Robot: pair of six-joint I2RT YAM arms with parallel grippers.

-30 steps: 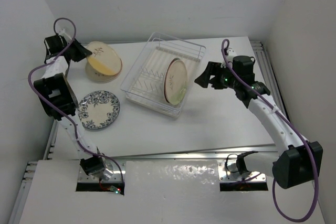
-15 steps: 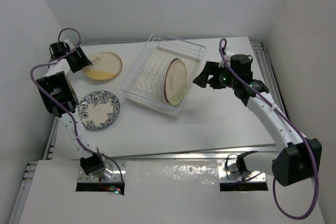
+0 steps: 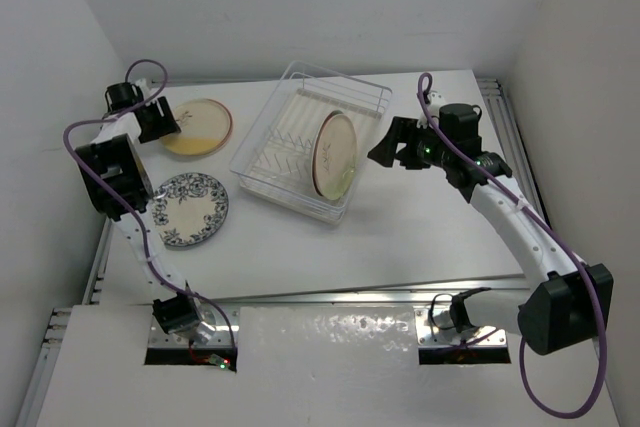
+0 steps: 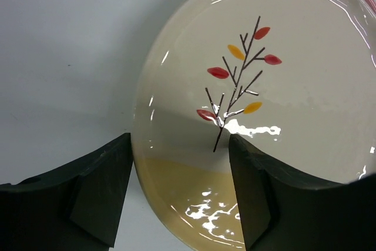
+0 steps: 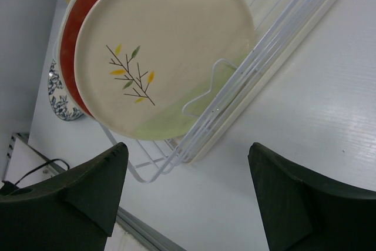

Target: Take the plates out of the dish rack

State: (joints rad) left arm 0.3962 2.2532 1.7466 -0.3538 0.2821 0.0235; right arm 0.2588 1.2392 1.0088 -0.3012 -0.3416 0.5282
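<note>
Two plates stand on edge in the clear dish rack (image 3: 300, 142): a cream one with a sprig and greenish lower part (image 5: 164, 45) and a red one (image 5: 73, 39) behind it. A cream and yellowish sprig plate (image 3: 198, 127) lies flat on another plate at the far left. My left gripper (image 3: 160, 122) is open at its left rim, and its fingers (image 4: 100, 192) straddle the plate edge (image 4: 264, 104) without pinching it. A blue-and-white plate (image 3: 188, 209) lies nearer. To the right of the rack, my right gripper (image 3: 385, 147) is open and faces the standing plates.
The rack's wire wall (image 5: 247, 104) stands between my right gripper (image 5: 188, 148) and the lower edge of the cream plate. White walls close in on the left, back and right. A metal rail runs along the table's near edge (image 3: 330, 295).
My left gripper has opened and let go of the yellowish plate, which went from tilted to lying flat, and the gripper has come down. The right arm has barely moved.
</note>
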